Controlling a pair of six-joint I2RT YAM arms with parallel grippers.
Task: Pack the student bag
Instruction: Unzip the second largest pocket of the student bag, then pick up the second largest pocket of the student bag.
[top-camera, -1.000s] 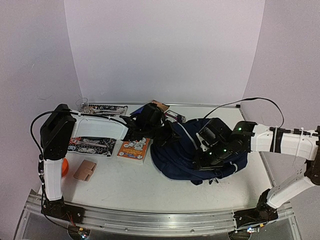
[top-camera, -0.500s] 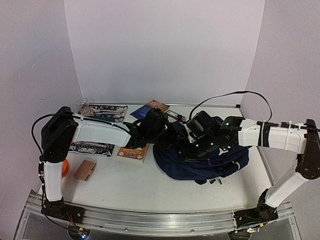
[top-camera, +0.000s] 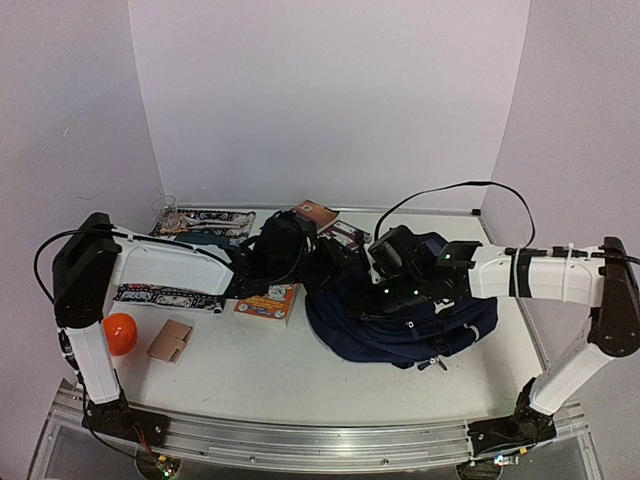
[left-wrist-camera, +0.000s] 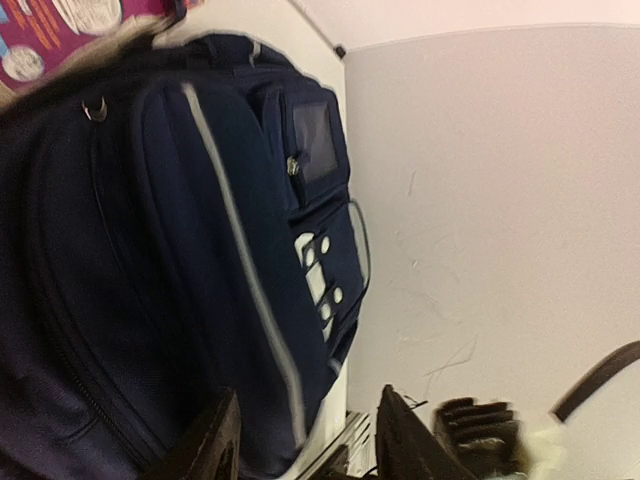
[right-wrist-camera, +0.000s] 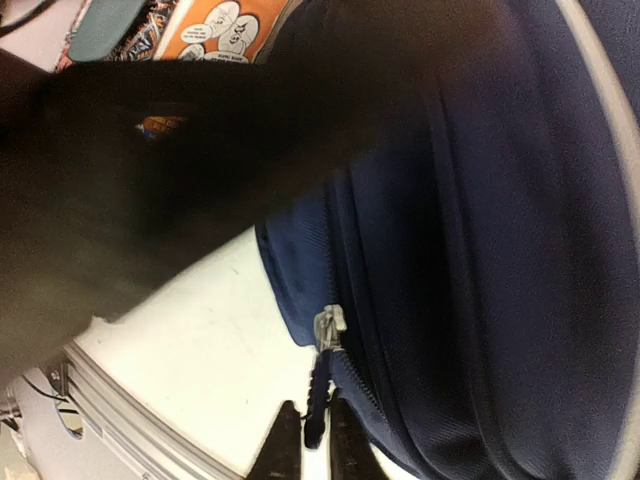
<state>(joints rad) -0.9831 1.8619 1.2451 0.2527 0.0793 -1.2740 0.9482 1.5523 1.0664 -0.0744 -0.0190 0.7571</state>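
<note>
Student bag (top-camera: 430, 330) is flopped on the right half of the table (top-camera: 300, 390), and nothing inside it shows. Left claw (left-wrist-camera: 305, 425) is wide and empty beside it. Right claw (right-wrist-camera: 315, 445) is narrow with the zipper pull (right-wrist-camera: 318, 395) between its tips, can't tell if pinched. An orange booklet (top-camera: 268, 300) lies just left of the bag, print unreadable.

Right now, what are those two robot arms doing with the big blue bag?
Both arms are busy at the student bag, which lies on the table. The right hand has the bag's dark zipper pull between its fingers, though I can't tell if it is squeezing it. The left hand is open and empty, close to the bag. An orange book and an orange ball lie on the table outside the bag.
</note>
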